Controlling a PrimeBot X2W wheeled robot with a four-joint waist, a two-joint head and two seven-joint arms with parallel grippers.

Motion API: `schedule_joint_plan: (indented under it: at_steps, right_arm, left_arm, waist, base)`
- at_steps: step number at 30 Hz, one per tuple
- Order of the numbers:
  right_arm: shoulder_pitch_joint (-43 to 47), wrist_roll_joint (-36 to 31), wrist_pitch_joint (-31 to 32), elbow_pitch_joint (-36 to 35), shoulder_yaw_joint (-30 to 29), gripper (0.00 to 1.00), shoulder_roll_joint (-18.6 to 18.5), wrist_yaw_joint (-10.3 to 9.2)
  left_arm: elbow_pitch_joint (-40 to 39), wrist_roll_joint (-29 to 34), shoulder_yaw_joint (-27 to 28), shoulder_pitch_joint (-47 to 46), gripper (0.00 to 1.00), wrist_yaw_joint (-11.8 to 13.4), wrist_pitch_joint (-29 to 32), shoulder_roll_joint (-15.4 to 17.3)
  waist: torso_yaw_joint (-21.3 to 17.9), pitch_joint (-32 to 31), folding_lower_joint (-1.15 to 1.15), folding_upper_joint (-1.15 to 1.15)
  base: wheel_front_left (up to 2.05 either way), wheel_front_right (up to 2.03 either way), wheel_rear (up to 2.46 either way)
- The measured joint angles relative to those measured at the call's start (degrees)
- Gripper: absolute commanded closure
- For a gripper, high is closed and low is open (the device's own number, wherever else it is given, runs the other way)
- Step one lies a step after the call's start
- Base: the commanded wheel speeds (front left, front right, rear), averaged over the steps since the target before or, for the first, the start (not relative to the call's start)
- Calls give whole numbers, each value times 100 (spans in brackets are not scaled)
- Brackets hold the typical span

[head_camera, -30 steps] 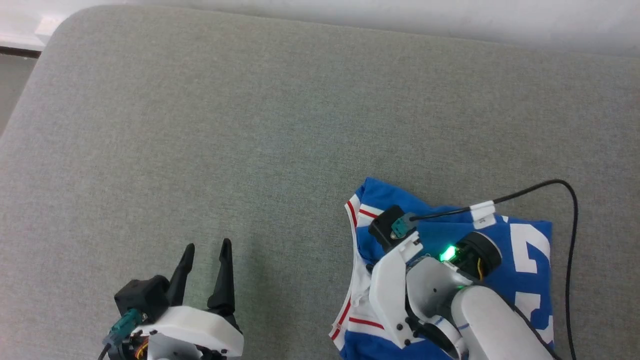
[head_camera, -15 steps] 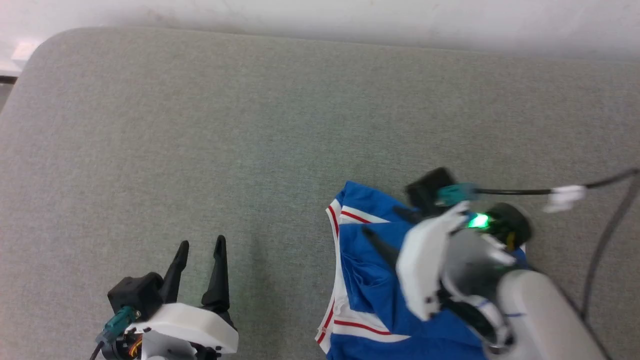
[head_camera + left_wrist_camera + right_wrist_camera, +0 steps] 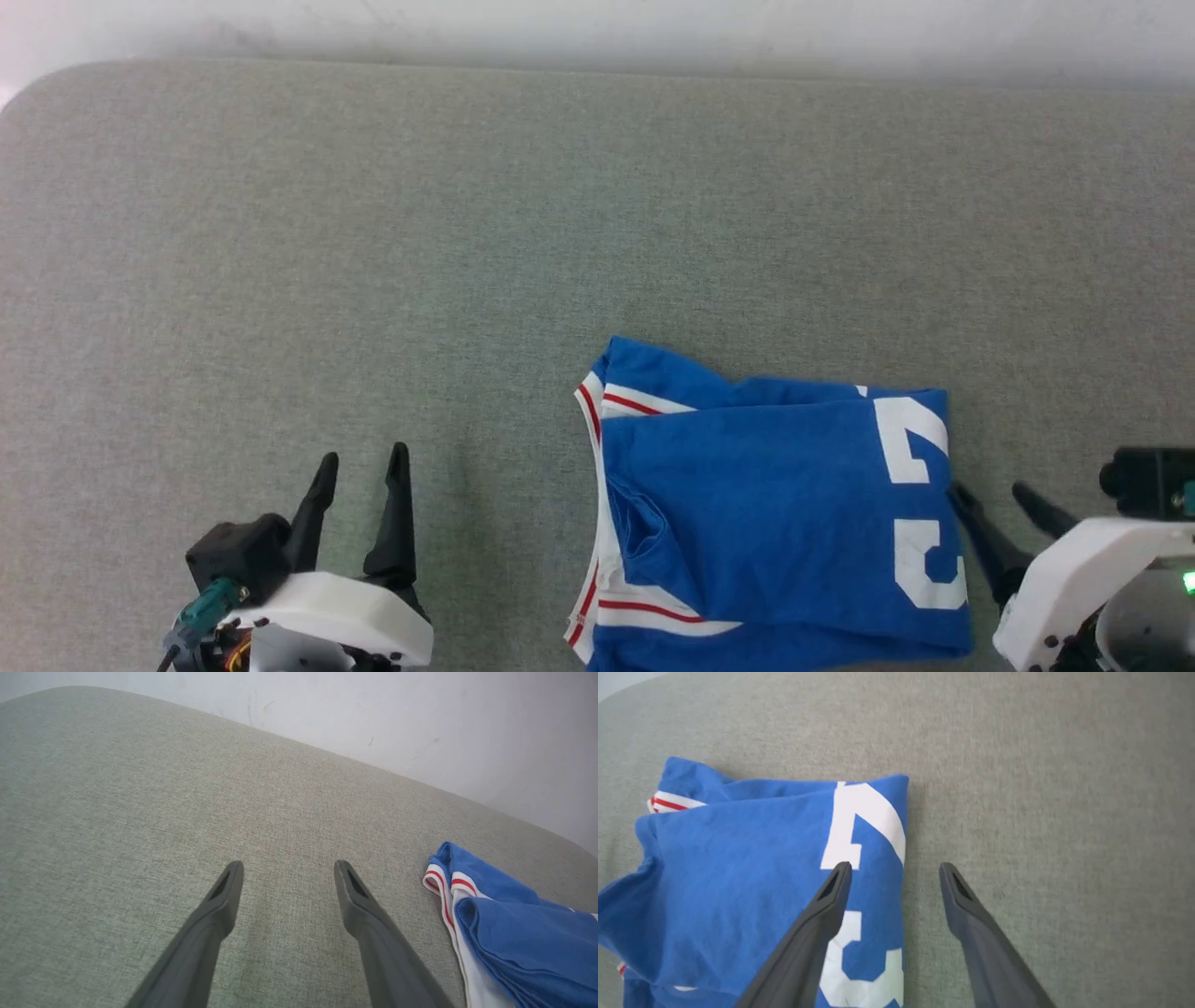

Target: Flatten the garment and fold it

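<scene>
At the near edge of the grey-green upholstered surface [image 3: 280, 233], close to its near-left corner, the left gripper [image 3: 363, 455] hangs with its two dark fingers spread apart and nothing between them, only bare fabric under the tips. Over by the near-right corner, the right gripper [image 3: 985, 487] is likewise spread wide and empty. From its wrist view one finger lies over the printed end of the garment [image 3: 766, 504] and the other over bare surface, so it straddles that edge; whether a tip touches the cloth I cannot tell.

Between the two, right of the middle and running off the near edge, the garment lies folded into a rough rectangle, blue side up. Large white numerals [image 3: 910, 439] sit at its right end, just beside the right gripper. Red-and-white striped trim [image 3: 588, 420] runs down its left side, where white cloth peeks out beneath the blue fold and a few soft creases gather. The garment lies well apart from the left gripper.

Beyond the garment the surface stretches bare to its far edge, which meets a pale wall [image 3: 597, 28].
</scene>
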Motion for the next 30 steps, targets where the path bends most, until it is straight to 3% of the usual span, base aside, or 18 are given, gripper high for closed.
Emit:
schedule_joint_plan:
  at_steps: [7,13,14,15,16,25,30]
  right_arm:
    - [-108,84,-225,1067,203,0,41,-1]
    - [-398,80,-245,1460,505,0,27,-1]
    - [-436,84,-191,1522,474,36,27,-1]
    - [-461,81,-131,1556,445,86,27,-1]
    - [-482,77,-114,1574,415,100,25,-1]
    - [-851,-167,-84,1613,334,100,27,8]
    - [-1299,-278,-29,1604,358,100,-270,7]
  left_arm:
    - [-58,3,-25,-3,0,5,109,80]
    - [-125,11,-41,-5,0,14,160,151]
    - [-130,12,-46,-5,0,22,164,149]
    - [-131,12,-53,-5,0,22,177,149]
    - [-132,12,-65,-5,0,23,183,147]
    - [-114,11,-81,-21,0,56,145,119]
    - [-118,13,-64,-30,0,59,109,136]
  waist:
    - [-19,17,0,0]
    - [97,13,0,0]
    - [118,15,0,0]
    - [139,17,0,0]
    - [158,19,0,0]
    - [111,47,0,0]
    - [-87,67,0,0]
  base:
    - [0,0,0]
    - [0,0,0]
    - [0,0,0]
    - [0,0,0]
    - [0,0,0]
    - [0,0,0]
    - [0,0,0]
